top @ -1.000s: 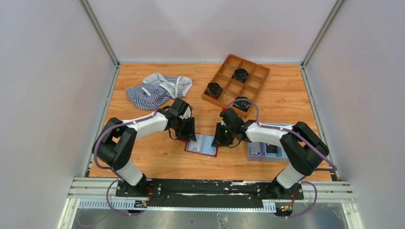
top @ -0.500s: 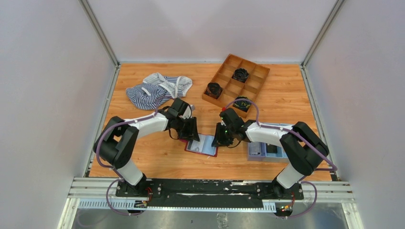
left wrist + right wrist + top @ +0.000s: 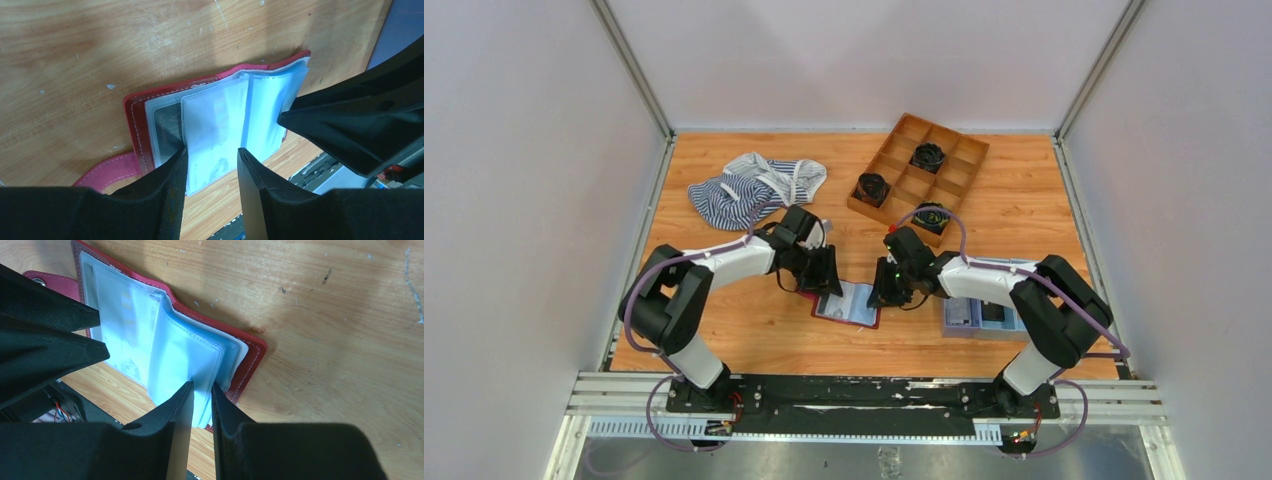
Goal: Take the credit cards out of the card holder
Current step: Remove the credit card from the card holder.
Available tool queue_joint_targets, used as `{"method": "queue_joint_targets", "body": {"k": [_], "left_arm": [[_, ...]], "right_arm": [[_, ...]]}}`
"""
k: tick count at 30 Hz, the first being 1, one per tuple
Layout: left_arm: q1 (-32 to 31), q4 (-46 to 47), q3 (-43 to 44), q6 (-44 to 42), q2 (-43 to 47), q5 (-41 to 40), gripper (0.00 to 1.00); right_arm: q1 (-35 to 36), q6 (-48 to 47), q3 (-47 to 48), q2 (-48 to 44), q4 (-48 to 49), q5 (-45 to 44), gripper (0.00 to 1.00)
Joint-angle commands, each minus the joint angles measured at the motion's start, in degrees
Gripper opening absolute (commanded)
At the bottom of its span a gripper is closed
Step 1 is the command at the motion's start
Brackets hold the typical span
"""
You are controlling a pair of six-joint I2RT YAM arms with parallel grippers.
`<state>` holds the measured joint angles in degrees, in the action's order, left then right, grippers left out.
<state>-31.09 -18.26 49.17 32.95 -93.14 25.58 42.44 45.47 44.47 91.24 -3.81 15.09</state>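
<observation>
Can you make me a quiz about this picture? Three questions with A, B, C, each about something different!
1. How many black coils sit in the wooden tray?
A. one
B. five
C. three

2. Where is the card holder?
A. in the wooden tray
B. on the table, between the left gripper and the right gripper
C. on the floor

3. How is the card holder right now?
A. lying open, with its clear pockets showing
B. folded shut
C. standing on its edge

Answers:
1 C: three compartments hold one coil each.
2 B: the top view shows it on the wood with a gripper at each side.
3 A: both wrist views show the red cover spread flat and the pockets fanned out.
</observation>
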Motion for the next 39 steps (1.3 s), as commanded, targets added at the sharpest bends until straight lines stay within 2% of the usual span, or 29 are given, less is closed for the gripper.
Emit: {"method": "queue_joint_targets", "body": {"k": [1,9,19,25,33,39], "left_arm": [[-0.90,0.75,1.73,0.99,2.26,8.42,0.42],[-0.90,-1.51,2.86,0.28,3.66,9.52,0.42],[-0.90,1.11,2.20,1.65,2.61,12.84,0.42],[-1.78,4.28,1.20,3.72,1.91,13.53,0.42],[-6.20,14.75,-1.17,10.50,-1.23,14.78,0.42],[-8.20,17.05,1.95,12.02,-3.54,15.66,0.42]], "right_arm": [[1.01,-0.51,-2.72,3.77,-3.06,-3.41,0.24],[1.06,-0.39,-2.81,3.92,-2.89,-3.51,0.24],[1.00,0.08,-3.56,2.62,-2.98,-4.39,0.24],[-0.29,0.29,-4.91,-3.90,-7.31,-7.93,0.26],[-4.78,-1.83,-7.25,-17.70,-13.75,-14.49,0.31],[-8.03,-2.68,-7.60,-22.97,-15.03,-15.01,0.33]]}}
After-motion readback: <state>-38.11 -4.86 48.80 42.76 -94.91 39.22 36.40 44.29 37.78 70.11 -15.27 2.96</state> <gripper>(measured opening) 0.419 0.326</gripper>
